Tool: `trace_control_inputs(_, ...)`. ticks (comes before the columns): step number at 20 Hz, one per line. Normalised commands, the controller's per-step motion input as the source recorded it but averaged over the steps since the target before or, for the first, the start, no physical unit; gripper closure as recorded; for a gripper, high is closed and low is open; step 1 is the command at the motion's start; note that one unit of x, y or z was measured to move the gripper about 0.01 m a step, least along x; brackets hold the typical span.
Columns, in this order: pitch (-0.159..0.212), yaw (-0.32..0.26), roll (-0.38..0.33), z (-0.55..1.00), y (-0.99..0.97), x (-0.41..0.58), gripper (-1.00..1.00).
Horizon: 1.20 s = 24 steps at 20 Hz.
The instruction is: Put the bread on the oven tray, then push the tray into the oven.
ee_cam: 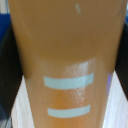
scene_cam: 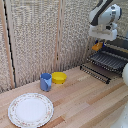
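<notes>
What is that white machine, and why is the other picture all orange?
The white machine is a robot arm. Its claw holds a small orange bread stick in the air above the dark wire oven pan, which sticks out of the oven. One picture comes from a camera standing in the room. The orange picture comes from a camera on the robot's wrist, so close that the bread fills it. On the wooden table sit a blue cup, a yellow bowl and a patterned white plate.
</notes>
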Motion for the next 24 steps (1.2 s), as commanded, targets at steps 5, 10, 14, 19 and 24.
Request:
trace_control_inputs(5, 0.021, -0.150, 0.009, -0.01, -0.72, 0.008, 1.00)
trace_control_inputs(10, 0.000, -0.079, 0.001, -0.01, -0.55, 0.000, 1.00)
trace_control_inputs(14, 0.000, -0.013, 0.003, -0.04, -0.43, 0.001, 1.00)
trace_control_inputs(19, 0.003, -0.004, 0.005, -0.01, -0.45, 0.046, 1.00)
trace_control_inputs(24, 0.003, -0.009, 0.020, 0.00, -0.37, 0.055, -1.00)
